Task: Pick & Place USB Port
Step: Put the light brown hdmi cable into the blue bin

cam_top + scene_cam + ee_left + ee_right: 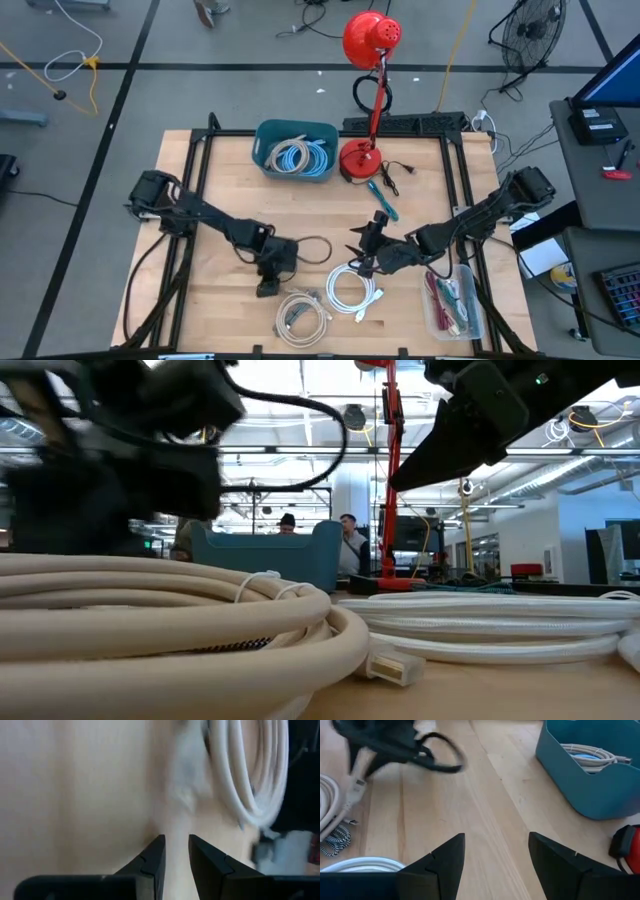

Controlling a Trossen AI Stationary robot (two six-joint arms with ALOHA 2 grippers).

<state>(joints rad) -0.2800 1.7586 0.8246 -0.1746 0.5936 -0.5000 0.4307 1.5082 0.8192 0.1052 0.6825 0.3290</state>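
Cables: two loose coils lie at the bench's (210,200) front, a beige coil (303,317) and a white coil (355,288); more sit in one teal bin (295,150). Left gripper (268,288) fingers narrowly apart, holding nothing; right gripper (362,262) fingers wide apart. One red lamp (368,90) behind.

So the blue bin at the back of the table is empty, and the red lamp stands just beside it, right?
Not quite. The blue bin is not empty: the high view shows a coiled cable lying inside it, and the right wrist view shows it too. The rest holds: the red lamp stands just beside it at the back of the table.
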